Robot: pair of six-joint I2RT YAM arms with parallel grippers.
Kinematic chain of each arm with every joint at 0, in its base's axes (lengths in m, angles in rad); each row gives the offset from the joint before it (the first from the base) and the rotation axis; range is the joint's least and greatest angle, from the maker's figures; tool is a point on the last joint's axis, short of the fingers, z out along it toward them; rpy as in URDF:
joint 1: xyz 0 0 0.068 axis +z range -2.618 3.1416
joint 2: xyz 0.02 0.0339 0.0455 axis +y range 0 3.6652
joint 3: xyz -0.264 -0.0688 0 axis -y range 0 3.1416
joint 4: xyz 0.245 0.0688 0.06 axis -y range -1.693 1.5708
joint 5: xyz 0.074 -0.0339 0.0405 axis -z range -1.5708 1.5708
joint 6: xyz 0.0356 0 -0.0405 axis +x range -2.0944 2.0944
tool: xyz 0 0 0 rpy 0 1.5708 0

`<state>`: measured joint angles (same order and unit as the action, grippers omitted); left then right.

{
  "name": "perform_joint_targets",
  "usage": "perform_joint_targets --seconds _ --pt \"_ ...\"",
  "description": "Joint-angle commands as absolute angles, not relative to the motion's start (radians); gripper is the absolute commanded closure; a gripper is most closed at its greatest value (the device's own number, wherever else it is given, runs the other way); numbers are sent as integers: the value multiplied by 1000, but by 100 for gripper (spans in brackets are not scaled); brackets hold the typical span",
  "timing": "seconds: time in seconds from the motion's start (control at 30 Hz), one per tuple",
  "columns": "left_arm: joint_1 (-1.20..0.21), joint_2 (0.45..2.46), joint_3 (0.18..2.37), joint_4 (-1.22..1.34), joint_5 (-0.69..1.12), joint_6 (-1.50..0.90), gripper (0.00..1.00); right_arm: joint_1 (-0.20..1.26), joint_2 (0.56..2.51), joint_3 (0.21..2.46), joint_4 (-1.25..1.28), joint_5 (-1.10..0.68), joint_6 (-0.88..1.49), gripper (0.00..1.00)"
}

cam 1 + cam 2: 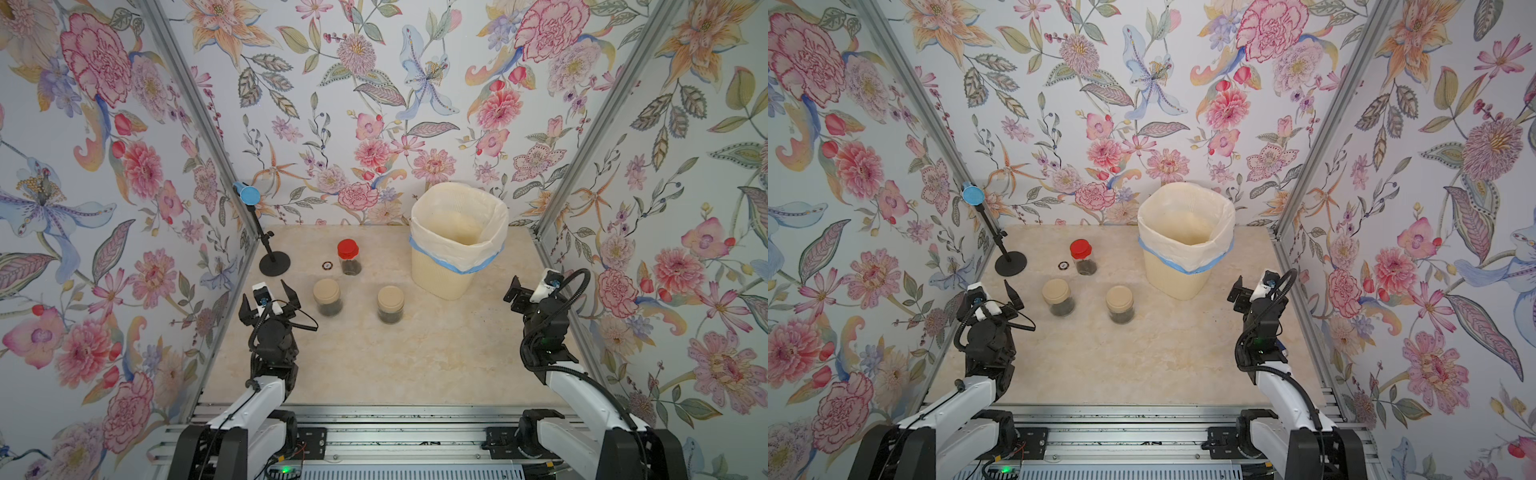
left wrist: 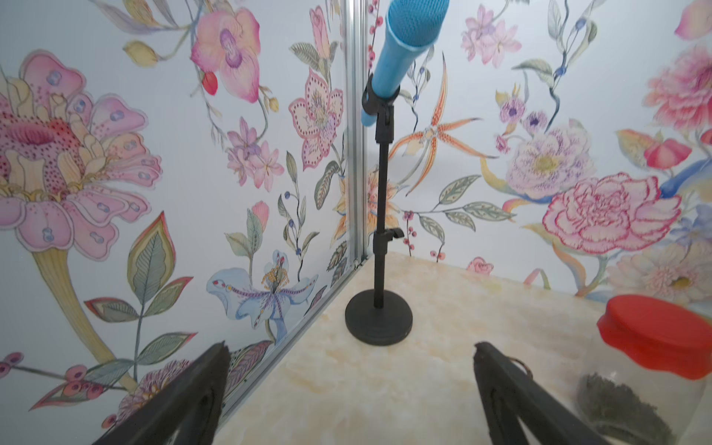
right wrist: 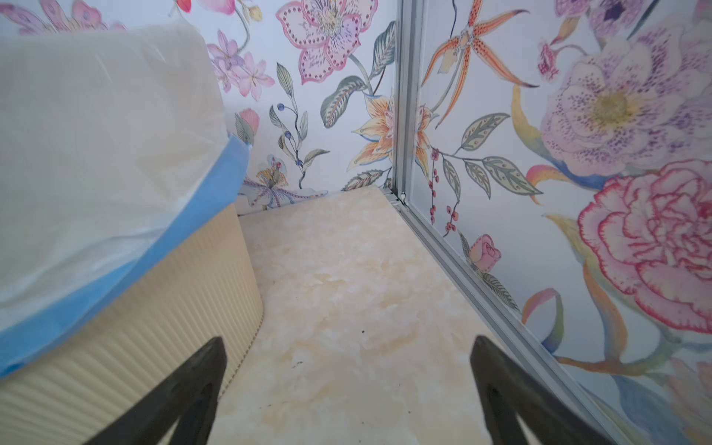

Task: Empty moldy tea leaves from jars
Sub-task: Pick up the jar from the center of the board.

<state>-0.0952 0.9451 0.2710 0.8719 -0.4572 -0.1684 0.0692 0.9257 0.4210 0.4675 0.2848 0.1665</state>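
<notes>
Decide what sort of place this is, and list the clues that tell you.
Most likely a robot test booth, not a room: flowered wallpaper panels held in a metal frame, two robot arms mounted by the table, and a microphone on a stand.

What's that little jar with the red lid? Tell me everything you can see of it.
The red-lidded jar is small and see-through, glass or plastic by its look. Its red cap is on. It stands upright toward the back of the pale marbled table. A low heap of dark tea leaves lies in its bottom. A small ring lies close by, not touching. Nothing holds it; only the table touches it.
</notes>
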Motion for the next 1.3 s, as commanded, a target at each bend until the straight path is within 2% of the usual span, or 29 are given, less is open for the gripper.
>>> perform_joint_targets --seconds 0.0,0.17,0.27,0.33,0.47,0.63,0.8,0.93,1.27 --pt "-132 790 343 464 -474 -317 0 134 780 477 75 199 314 0" --pt "-174 565 388 209 -363 -480 0 379 606 566 -237 183 389 0" --pt "-187 546 415 141 -172 -504 0 572 618 644 -369 212 426 0" --pt "-226 561 435 99 -93 -527 0 721 707 731 -463 302 479 0" --pt "-336 583 430 118 71 -549 0 907 1009 980 -595 348 396 0" --pt "-490 549 381 94 5 -632 0 883 1392 1365 -774 164 348 0" --pt "-600 431 276 63 -78 -714 1 860 1707 1741 -1011 129 311 0" --pt "-625 402 202 42 -60 -759 0 862 1922 2007 -1178 108 308 0" --pt "-646 344 119 42 14 -693 0 836 2157 2198 -1232 134 317 0"
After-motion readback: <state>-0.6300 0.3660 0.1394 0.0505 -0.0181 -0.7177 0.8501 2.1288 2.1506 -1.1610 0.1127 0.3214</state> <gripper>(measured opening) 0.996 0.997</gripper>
